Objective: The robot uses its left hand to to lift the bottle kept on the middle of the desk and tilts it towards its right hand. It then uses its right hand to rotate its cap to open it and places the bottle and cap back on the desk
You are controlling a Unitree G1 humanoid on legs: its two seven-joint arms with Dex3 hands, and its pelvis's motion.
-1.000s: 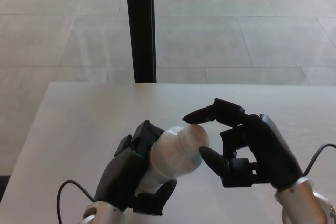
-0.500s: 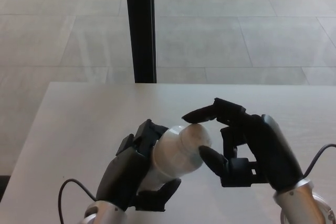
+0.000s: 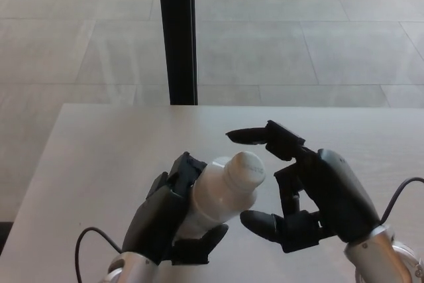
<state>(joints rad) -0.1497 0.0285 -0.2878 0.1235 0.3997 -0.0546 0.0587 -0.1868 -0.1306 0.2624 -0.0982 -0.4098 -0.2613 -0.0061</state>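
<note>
My left hand (image 3: 167, 220) is shut on a white bottle (image 3: 217, 195), holding it above the desk (image 3: 106, 144) and tilted toward the right. Its white cap (image 3: 246, 168) sits on the neck, facing my right hand. My right hand (image 3: 301, 190) is open just right of the cap. One finger (image 3: 248, 136) reaches over the cap without touching it, and the thumb (image 3: 260, 224) hangs below, apart from the bottle.
The pale wooden desk fills the lower part of the head view, its far edge (image 3: 232, 105) in the middle. A black vertical post (image 3: 177, 31) stands behind it on a tiled floor. Thin cables (image 3: 85, 236) trail near both wrists.
My right hand's fingers have spread away from the cap: the upper finger lifted and the thumb dropped. The bottle in my left hand stays about where it was.
</note>
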